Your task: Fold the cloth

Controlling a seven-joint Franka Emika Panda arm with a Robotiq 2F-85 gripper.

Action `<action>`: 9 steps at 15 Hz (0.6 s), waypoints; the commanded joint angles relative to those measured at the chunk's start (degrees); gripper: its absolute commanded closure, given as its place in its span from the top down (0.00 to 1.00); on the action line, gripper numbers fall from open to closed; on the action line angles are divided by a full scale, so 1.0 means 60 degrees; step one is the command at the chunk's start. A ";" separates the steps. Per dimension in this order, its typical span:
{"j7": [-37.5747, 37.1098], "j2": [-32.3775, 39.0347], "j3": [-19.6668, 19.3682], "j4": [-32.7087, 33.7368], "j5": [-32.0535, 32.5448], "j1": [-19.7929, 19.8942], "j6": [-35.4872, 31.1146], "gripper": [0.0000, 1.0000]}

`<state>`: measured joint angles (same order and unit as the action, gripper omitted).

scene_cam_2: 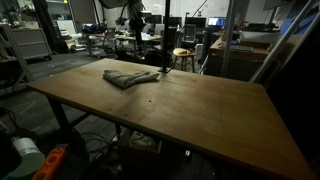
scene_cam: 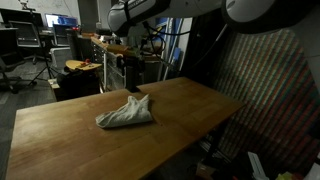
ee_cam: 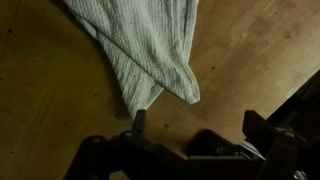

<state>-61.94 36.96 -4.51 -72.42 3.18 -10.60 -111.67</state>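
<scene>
One cloth (scene_cam: 125, 113), pale grey ribbed fabric, lies bunched and partly doubled over on the wooden worktop (scene_cam: 190, 120), toward its far edge in an exterior view (scene_cam_2: 130, 76). Nothing else sits on the worktop.

One arm, one gripper (scene_cam: 133, 78), positioned well above the cloth's end. In the wrist view the cloth (ee_cam: 145, 45) tapers to a narrow corner that runs down to one of the fingers (ee_cam: 139, 122). The fingers are open above the cloth and do not pinch that corner.

Judged step: fold in progress, with no corner taken up for carrying over. The next move likely calls for gripping the corner and drawing it across the cloth's body, low and level, then letting go so the edges lie together. Risk: the thin corner slipping out.

Count: cloth, one; worktop, one; gripper, one.
</scene>
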 commanded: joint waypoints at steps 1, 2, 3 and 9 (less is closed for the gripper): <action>-0.0022 0.0022 0.0068 0.0029 0.0039 0.0030 0.0033 1.00; -0.0021 0.0052 0.0064 0.0029 0.0037 0.0038 0.0030 1.00; -0.0019 0.0082 0.0058 0.0027 0.0035 0.0062 0.0029 1.00; -0.0017 0.0088 0.0051 0.0026 0.0032 0.0096 0.0028 1.00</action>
<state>-61.96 37.46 -4.51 -72.45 3.18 -10.24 -111.69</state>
